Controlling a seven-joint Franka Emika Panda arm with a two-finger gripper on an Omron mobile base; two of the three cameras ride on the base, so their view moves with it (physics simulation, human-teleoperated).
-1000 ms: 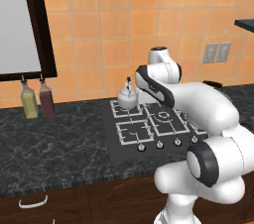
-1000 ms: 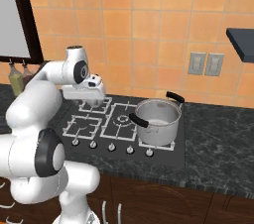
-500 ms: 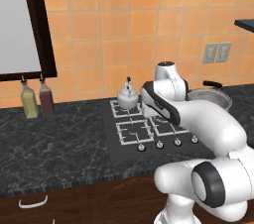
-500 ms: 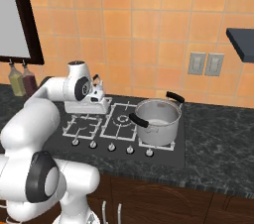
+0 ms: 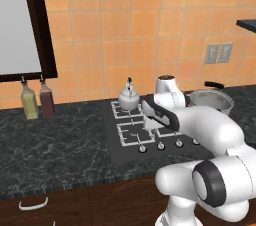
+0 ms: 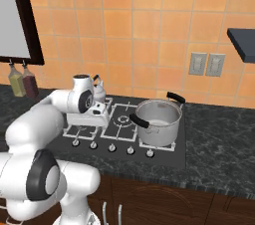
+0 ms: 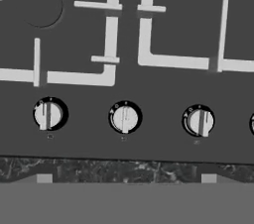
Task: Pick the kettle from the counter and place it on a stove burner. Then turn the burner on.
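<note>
My two base cameras look forward and down from behind the arm, at seven and five o'clock, sharing the cooktop (image 5: 150, 135) (image 6: 124, 134). My hand camera stares straight down, close over its knobs (image 7: 125, 117).

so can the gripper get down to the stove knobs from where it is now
Probably yes. The hand view looks straight down on the row of knobs along the cooktop front, with nothing between. The kettle and pot sit further back, out of the way.

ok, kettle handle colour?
Black, arching over the silvery-white kettle on the back-left burner. Clearest in the left base view.
</note>
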